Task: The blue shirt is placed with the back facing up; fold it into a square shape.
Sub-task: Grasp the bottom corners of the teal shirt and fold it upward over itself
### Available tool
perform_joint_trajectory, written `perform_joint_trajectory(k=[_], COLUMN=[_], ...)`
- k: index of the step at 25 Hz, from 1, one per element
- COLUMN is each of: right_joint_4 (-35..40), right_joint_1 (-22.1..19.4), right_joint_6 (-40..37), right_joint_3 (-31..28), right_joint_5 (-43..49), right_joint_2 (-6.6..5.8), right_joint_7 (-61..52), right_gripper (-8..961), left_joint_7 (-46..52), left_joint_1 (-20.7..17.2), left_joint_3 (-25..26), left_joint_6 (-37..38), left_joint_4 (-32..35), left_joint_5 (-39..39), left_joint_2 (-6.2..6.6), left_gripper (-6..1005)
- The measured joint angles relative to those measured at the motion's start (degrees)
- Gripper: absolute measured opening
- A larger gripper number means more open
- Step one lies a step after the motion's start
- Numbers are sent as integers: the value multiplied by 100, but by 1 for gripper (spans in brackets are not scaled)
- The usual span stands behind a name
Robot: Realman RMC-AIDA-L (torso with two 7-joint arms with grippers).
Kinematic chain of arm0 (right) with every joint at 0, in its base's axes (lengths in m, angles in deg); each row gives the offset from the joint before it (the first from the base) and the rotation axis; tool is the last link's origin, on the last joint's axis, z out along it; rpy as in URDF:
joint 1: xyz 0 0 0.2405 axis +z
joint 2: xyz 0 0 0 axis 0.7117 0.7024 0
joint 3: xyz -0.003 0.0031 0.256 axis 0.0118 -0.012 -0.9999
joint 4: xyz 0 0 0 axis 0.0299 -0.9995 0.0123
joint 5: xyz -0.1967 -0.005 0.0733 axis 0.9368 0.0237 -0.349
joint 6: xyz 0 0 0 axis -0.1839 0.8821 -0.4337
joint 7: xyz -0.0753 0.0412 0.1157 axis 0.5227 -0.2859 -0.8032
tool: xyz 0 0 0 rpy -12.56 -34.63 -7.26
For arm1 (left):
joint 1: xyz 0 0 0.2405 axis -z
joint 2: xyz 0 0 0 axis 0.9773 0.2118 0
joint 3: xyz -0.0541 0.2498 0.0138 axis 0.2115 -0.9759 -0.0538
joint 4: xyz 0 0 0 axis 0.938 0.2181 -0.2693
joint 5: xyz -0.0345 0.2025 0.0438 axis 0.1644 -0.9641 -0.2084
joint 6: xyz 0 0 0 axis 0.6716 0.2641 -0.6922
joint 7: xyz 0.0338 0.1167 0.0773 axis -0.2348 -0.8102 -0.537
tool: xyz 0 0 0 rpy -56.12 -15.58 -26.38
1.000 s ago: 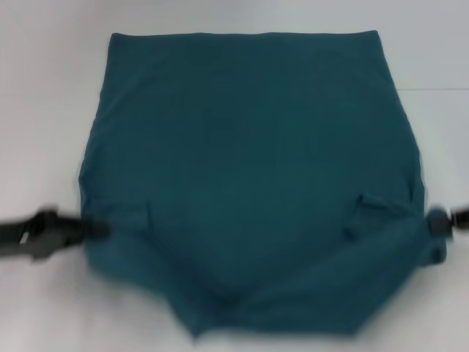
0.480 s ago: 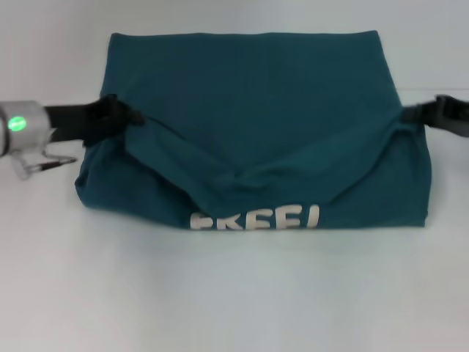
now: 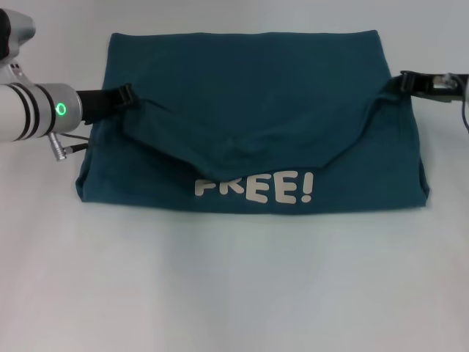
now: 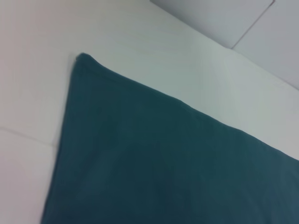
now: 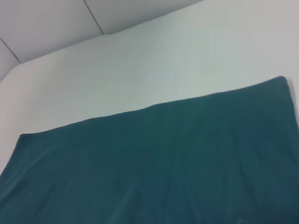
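Teal-blue cotton, the blue shirt (image 3: 253,121) lies spread on the white bench (image 3: 234,286), its near part now doubled over toward the far hem. Half a second back the lifted flap sat closer to the near fold and only the tops of the white letters showed; now the flap has travelled farther from that fold and the word "FREE!" (image 3: 254,188) reads whole on the exposed layer. A second back, both claws were holding the shirt's near corners above the bench. Judged from this, the lengthwise fold is well under way, but the flap sags in a slack curve across the middle of the shirt and is not yet laid flat or squared.

At the shirt's left edge, the left claw (image 3: 126,97) is clamped on the flap's corner. At the shirt's right edge, the right claw (image 3: 401,82) pinches the opposite corner. Each holds its corner above the lower layer, about midway between the near fold and the far hem, with the cloth drooping between them. Both wrist cameras show only flat shirt fabric and bench beyond its far hem.
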Motion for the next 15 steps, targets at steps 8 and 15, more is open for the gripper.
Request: perform_joint_trajectory(k=[8,15], right_joint_4=[-179,-438], right_joint_1=[292,445], right_joint_6=[386,449], right_joint_3=[106,372], right_joint_5=[-1,20], right_joint_2=[-80,-143], right_joint_7=[-69,-85], right_gripper=[89,95], left_joint_7=[110,107], left_joint_1=[168,209], left_joint_3=[-98,-382], left_joint_6=[-394,-584], left_joint_4=[-201,-240], left_joint_5=[-4,-21], left_joint_2=[57,30], left_gripper=[38,37])
